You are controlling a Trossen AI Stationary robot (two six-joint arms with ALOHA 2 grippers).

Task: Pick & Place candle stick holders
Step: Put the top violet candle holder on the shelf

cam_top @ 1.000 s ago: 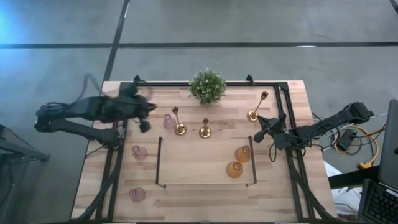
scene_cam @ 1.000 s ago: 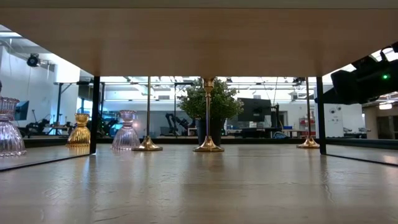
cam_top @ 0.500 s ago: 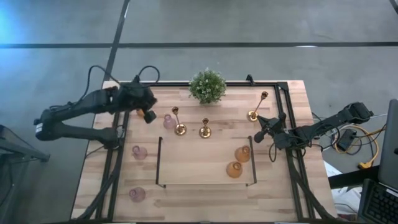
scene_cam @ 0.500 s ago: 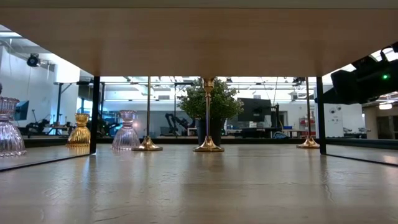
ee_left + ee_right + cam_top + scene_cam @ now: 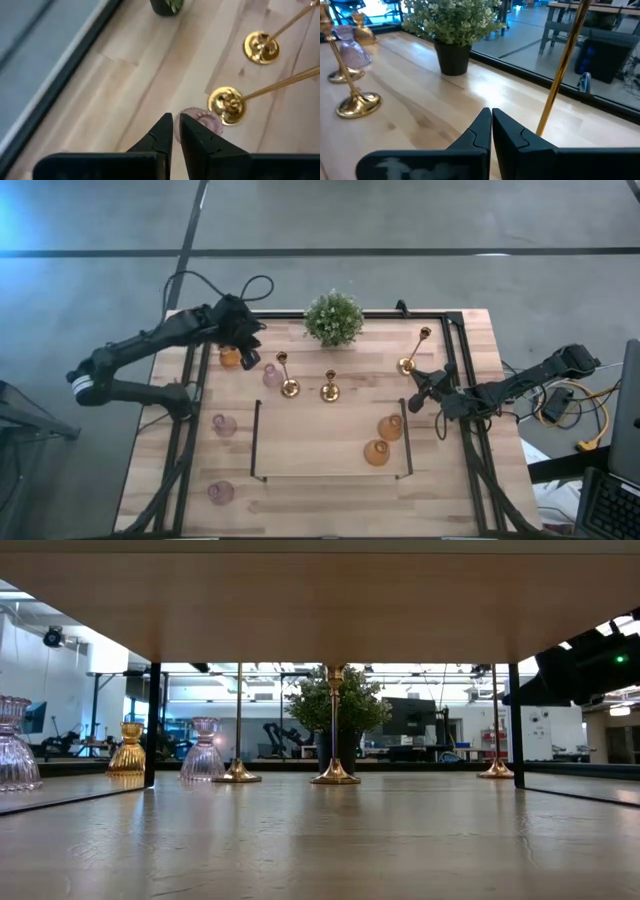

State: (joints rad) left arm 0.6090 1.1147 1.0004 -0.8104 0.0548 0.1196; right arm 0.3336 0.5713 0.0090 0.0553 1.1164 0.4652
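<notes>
Three gold candlesticks stand on their round bases at the far middle (image 5: 288, 387), (image 5: 329, 392) and far right (image 5: 407, 365). A pink cup (image 5: 272, 375) and an amber cup (image 5: 230, 358) stand near the far left. Two more pink cups (image 5: 223, 424), (image 5: 220, 492) stand along the left, and two amber cups (image 5: 390, 427), (image 5: 377, 452) stand at the right. My left gripper (image 5: 249, 361) is shut and empty above the table, just short of the far pink cup (image 5: 202, 120). My right gripper (image 5: 419, 389) is shut and empty beside the right candlestick's stem (image 5: 565, 65).
A bushy green potted plant (image 5: 334, 318) stands at the far edge's middle. A raised wooden shelf with black legs stands on the table's middle toward the near edge. Black rails (image 5: 460, 380) run along the table's left, right and far sides.
My left gripper has gone toward the table's far edge and a little to the right, staying above the table. The arm has swung with it, and the amber cup at the far left now shows beside it.
</notes>
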